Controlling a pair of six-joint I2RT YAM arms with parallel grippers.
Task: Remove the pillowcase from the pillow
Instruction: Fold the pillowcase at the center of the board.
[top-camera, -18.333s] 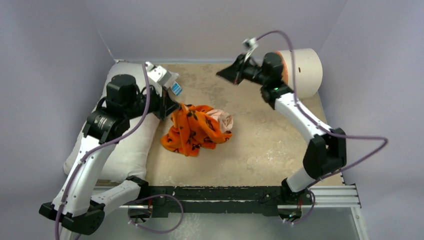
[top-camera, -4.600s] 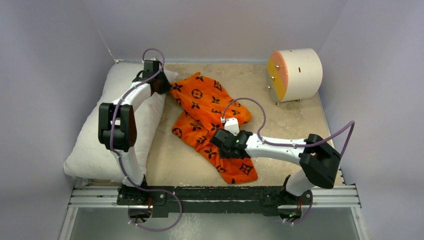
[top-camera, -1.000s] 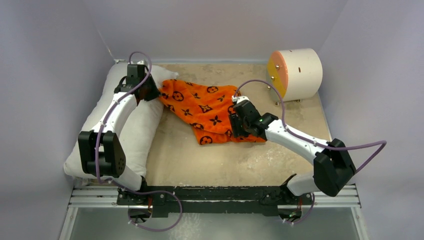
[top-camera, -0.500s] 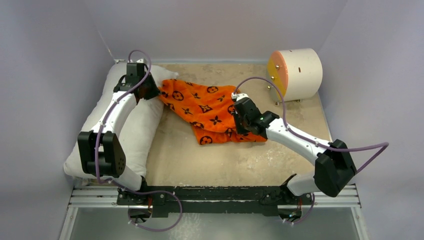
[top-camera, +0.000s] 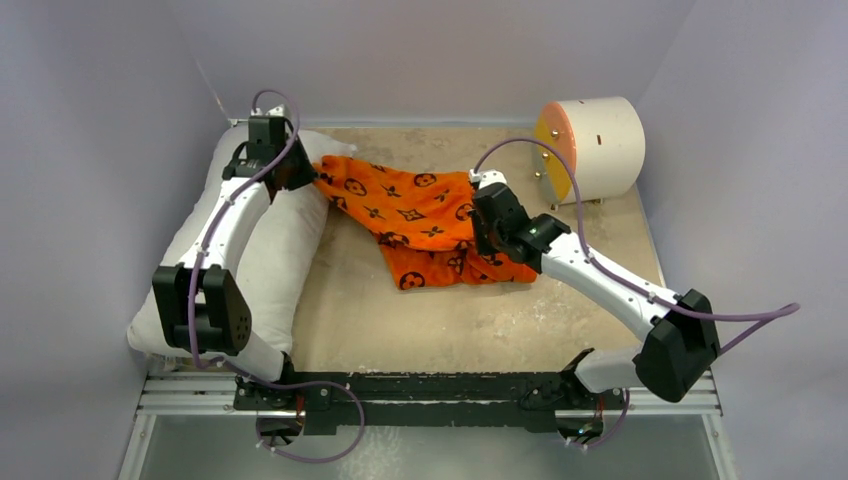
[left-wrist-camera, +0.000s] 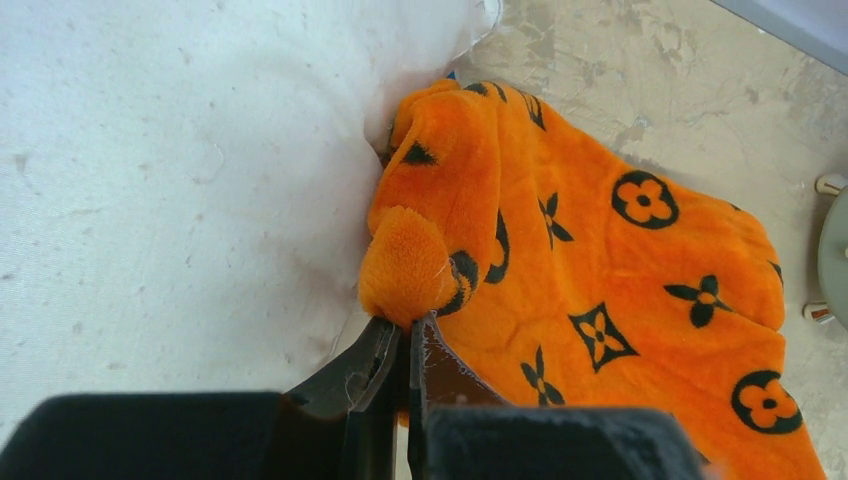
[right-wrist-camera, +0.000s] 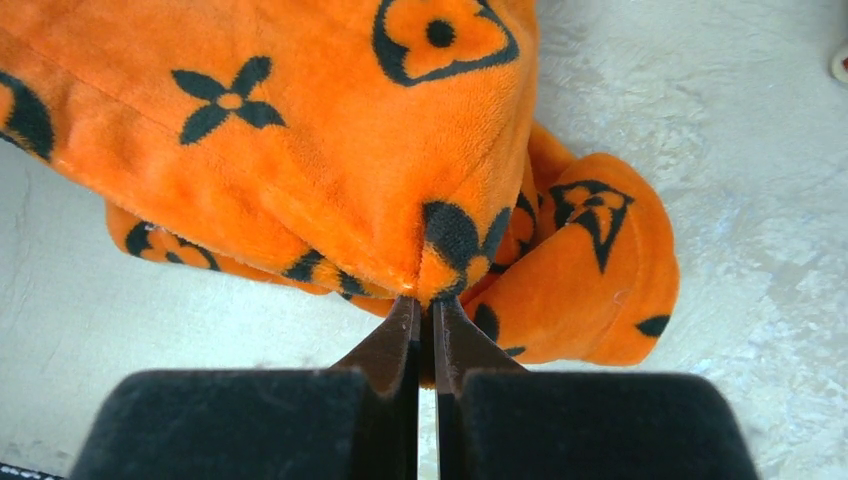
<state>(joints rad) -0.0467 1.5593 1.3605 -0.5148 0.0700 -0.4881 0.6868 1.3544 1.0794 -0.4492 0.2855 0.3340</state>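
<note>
Against the pillow's (left-wrist-camera: 150, 150) far right corner, clamped with the left gripper (left-wrist-camera: 408, 332) on a rolled nub of the pillowcase (left-wrist-camera: 600, 260), jaws almost meeting with only plush between them. Farther right of the pillow, pinched just as tightly with the right gripper (right-wrist-camera: 425, 305) on the opposite edge, at a fold where a black motif tucks under. Held this way, most likely, to stretch the orange sack between two grips and spread it out flat. Judged close to finished, with no white stuffing showing inside the fabric in any view.

Outward from both grips: orange cloth spread over the table (top-camera: 450, 320) right of the pillow, lower flap doubled under itself, meeting the pillow only at that far corner. Well to the right of the pillow, at the table's far edge, a white cylinder (top-camera: 600, 145) with an orange face, apart from everything.

Seen only from the left wrist: fabric pressed into a crease of the pillow's corner, with a speck of blue (left-wrist-camera: 452, 72) there, perhaps a tag. Impossible to tell whether any cloth is caught on that corner. Seen only from the right wrist: a rounded lobe of fabric folded beneath the grip, bare table around it, nothing of the pillow. Seen only from above: the whole stretched span, and the pillow lying long along the left side under the left arm.
</note>
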